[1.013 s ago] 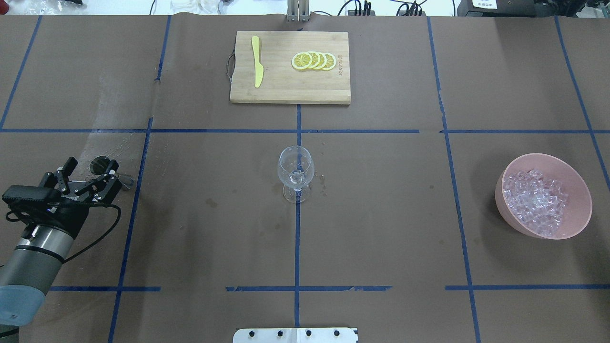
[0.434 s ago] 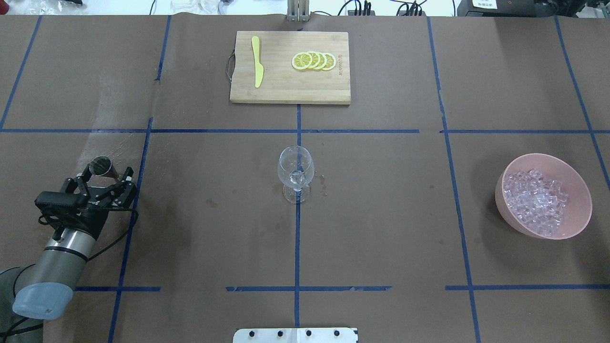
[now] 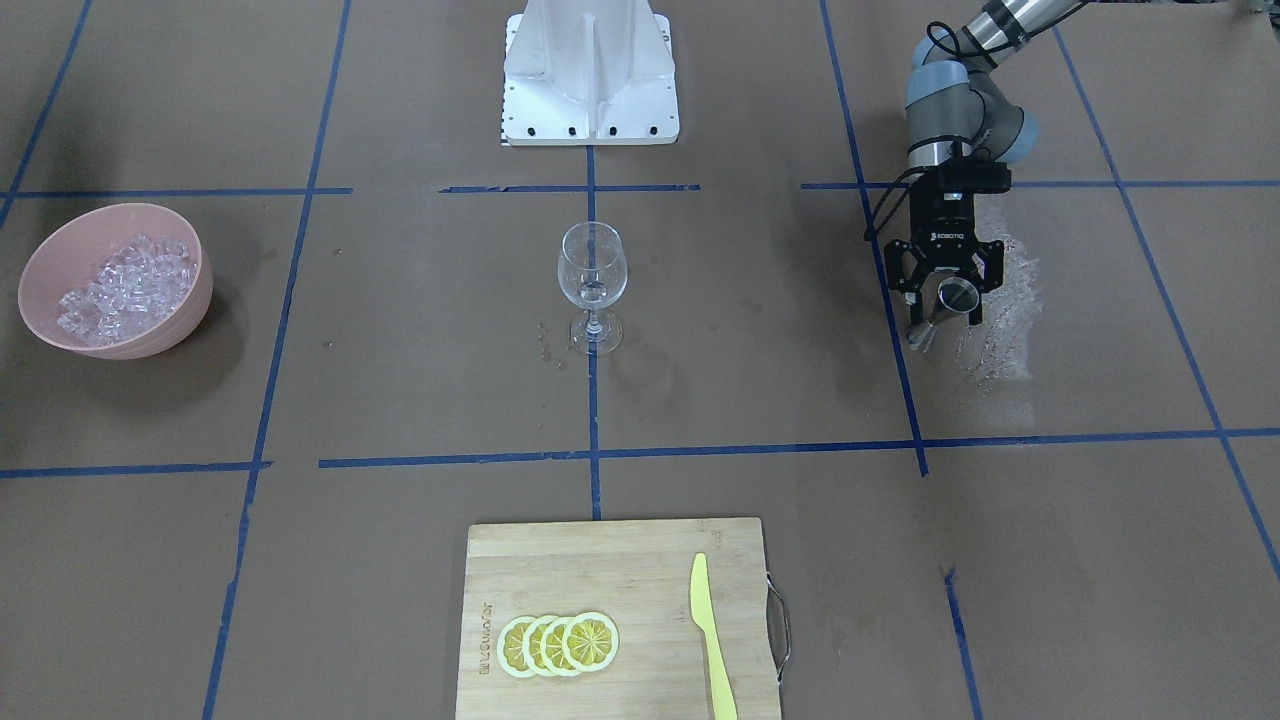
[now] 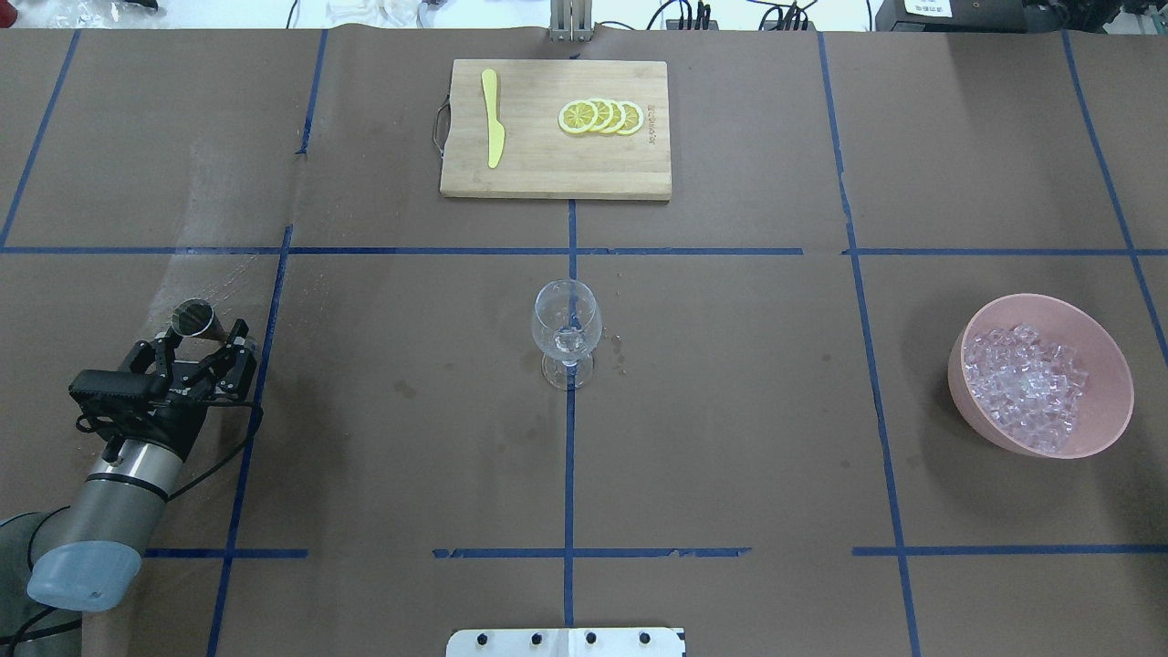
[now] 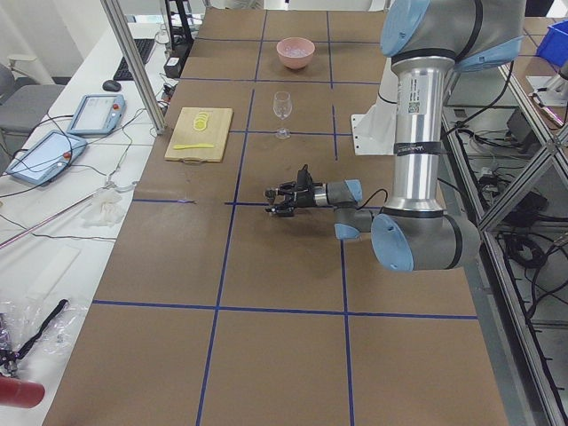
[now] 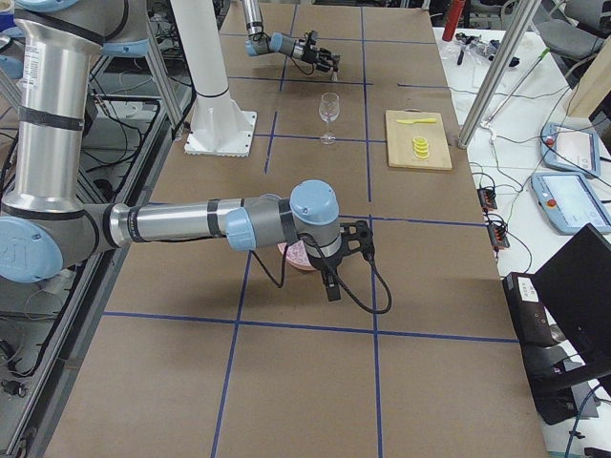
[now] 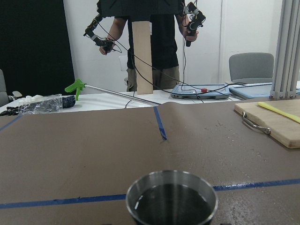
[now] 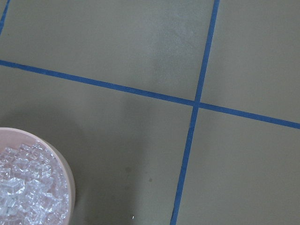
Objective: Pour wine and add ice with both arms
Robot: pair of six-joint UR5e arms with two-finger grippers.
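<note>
A clear wine glass [image 4: 566, 330] stands at the table's centre with a little colourless wine [image 4: 566, 343] in its bowl; it also shows in the front view [image 3: 592, 272]. A small metal jigger [image 4: 192, 318] stands at the left, and its rim fills the bottom of the left wrist view [image 7: 171, 199]. My left gripper [image 4: 206, 336] is open with its fingers on either side of the jigger [image 3: 958, 294]. A pink bowl [image 4: 1119, 365] at the right holds the ice [image 4: 1027, 383]. My right gripper [image 6: 361, 239] hangs beside that bowl; it is open.
A wooden cutting board [image 4: 555, 173] with a yellow knife [image 4: 494, 119] and lemon slices [image 4: 602, 117] lies at the far centre. A white powdery smear [image 3: 1000, 320] marks the paper by the jigger. The white base block [image 3: 590, 70] stands at the robot's edge.
My left arm has moved down, so the open fingers now straddle the jigger that stood just below them. The glass, bowl and board have not moved.
</note>
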